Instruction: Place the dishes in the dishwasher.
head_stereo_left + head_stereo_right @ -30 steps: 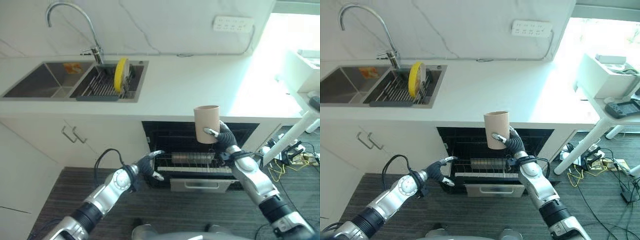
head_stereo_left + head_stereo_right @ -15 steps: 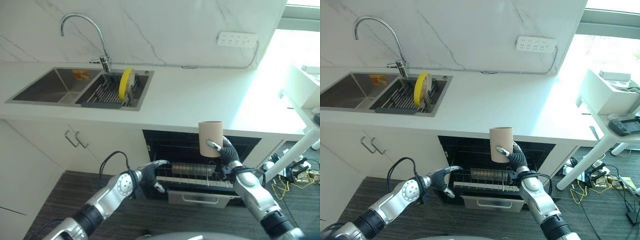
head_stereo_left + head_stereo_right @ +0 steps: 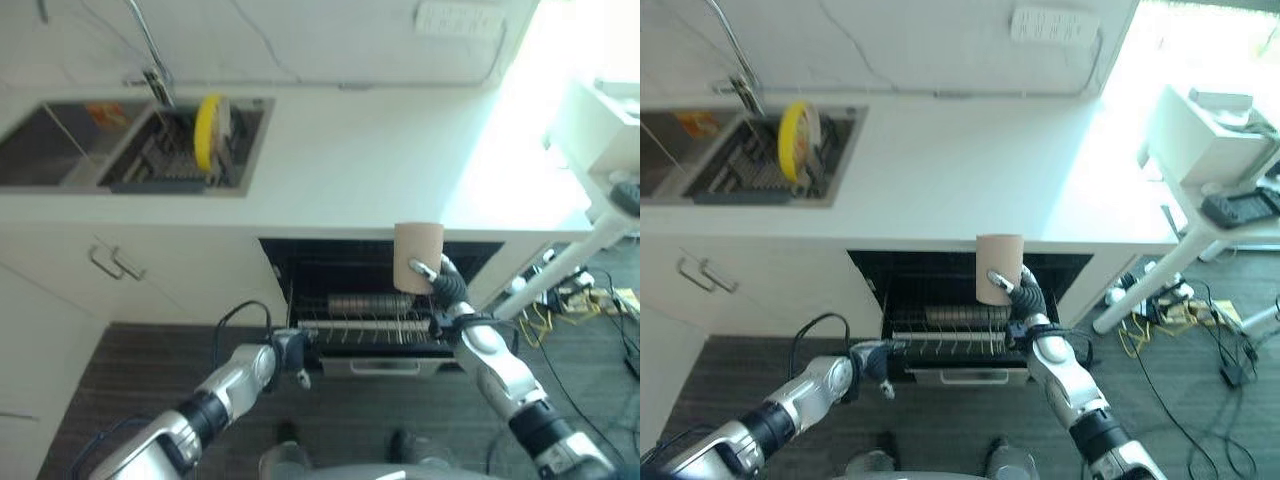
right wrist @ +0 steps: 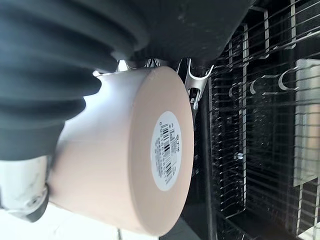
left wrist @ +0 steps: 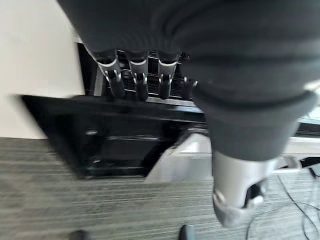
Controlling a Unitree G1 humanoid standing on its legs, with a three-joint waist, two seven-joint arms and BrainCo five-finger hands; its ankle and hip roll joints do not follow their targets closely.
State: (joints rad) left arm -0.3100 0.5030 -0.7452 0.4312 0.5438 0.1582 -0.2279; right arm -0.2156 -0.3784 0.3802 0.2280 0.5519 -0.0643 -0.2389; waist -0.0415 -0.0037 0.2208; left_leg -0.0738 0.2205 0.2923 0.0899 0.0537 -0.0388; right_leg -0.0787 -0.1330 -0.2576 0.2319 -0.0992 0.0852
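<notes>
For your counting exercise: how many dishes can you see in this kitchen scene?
2. A beige cup in the right hand above the dishwasher rack; a yellow plate in the sink rack. Others may be hidden.

White marble wall [image 3: 910, 40], white countertop [image 3: 960, 170], dark wood-grain floor [image 3: 760, 370].

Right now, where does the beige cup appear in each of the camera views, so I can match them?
Left eye view: beige cup right of centre, held by the right hand above the dishwasher rack.
Right eye view: centre, over the same rack.
Left wrist view: not seen.
Right wrist view: close up, base and label facing the camera.
Shared landmark: the rack.
</notes>
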